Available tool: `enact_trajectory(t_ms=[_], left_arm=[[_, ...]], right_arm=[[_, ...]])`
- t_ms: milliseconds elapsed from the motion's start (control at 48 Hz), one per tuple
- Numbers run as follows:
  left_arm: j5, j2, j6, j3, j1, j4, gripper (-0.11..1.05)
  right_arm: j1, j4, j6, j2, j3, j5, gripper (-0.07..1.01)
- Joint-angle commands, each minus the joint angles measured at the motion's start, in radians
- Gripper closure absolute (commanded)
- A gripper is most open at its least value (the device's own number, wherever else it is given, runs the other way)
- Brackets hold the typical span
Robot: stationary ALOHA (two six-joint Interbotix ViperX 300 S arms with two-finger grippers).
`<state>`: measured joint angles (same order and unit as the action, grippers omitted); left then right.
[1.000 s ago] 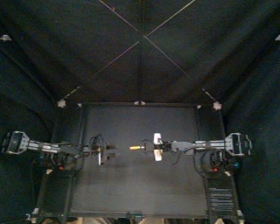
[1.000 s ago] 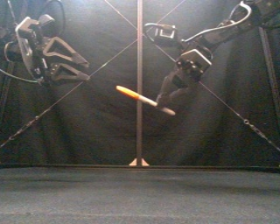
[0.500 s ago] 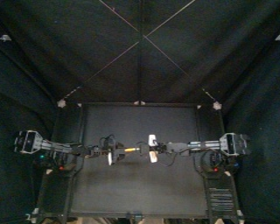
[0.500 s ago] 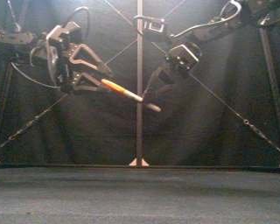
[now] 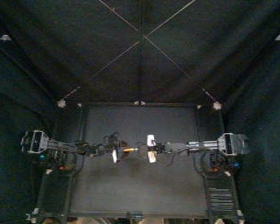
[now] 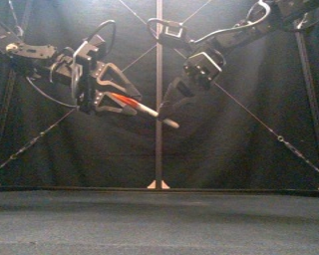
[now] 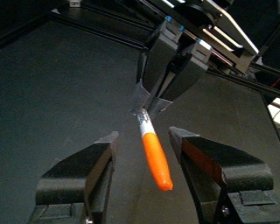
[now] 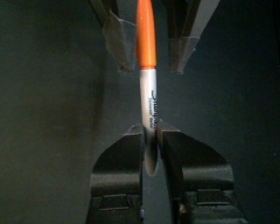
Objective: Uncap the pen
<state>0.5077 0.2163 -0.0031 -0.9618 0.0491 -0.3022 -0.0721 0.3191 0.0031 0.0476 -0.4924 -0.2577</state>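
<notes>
A marker pen [image 6: 145, 109] with an orange cap [image 7: 157, 161] and a grey barrel [image 8: 153, 98] hangs in mid-air above the table's middle, tilted. My right gripper [image 8: 153, 133] is shut on the barrel's end and comes in from the right [image 5: 150, 150]. The orange cap points toward my left gripper [image 7: 143, 136], whose jaws stand open on either side of the cap without pressing on it. In the front view the left gripper [image 6: 112, 99] sits at the cap's tip, with the right gripper [image 6: 169, 115] at the pen's lower end.
The black table [image 5: 130, 188] lies well below both grippers with nothing else on it. Black curtains close the back and the sides.
My left gripper has travelled right toward the pen until its open jaws flank the orange cap. The right gripper has shifted the pen slightly left.
</notes>
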Motion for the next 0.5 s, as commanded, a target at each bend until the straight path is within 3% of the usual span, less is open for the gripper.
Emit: enact_trajectory(t_ms=[21,146,375,500], left_arm=[[0.009,0.012,-0.0015,0.018,0.003,-0.003,0.1],[0.002,0.018,-0.0015,0.011,0.003,-0.003,0.18],[0.0,0.06,-0.0015,-0.021,0.002,-0.003,0.45],[-0.002,0.077,-0.0031,-0.037,-0.005,-0.003,0.5]], right_arm=[[0.002,0.0,0.002,0.021,0.023,0.002,0.49],[0.0,0.0,0.002,0.021,0.021,0.0,0.49],[-0.003,0.0,0.002,0.023,0.021,-0.006,0.49],[-0.005,0.0,0.002,0.026,0.023,-0.006,0.49]])
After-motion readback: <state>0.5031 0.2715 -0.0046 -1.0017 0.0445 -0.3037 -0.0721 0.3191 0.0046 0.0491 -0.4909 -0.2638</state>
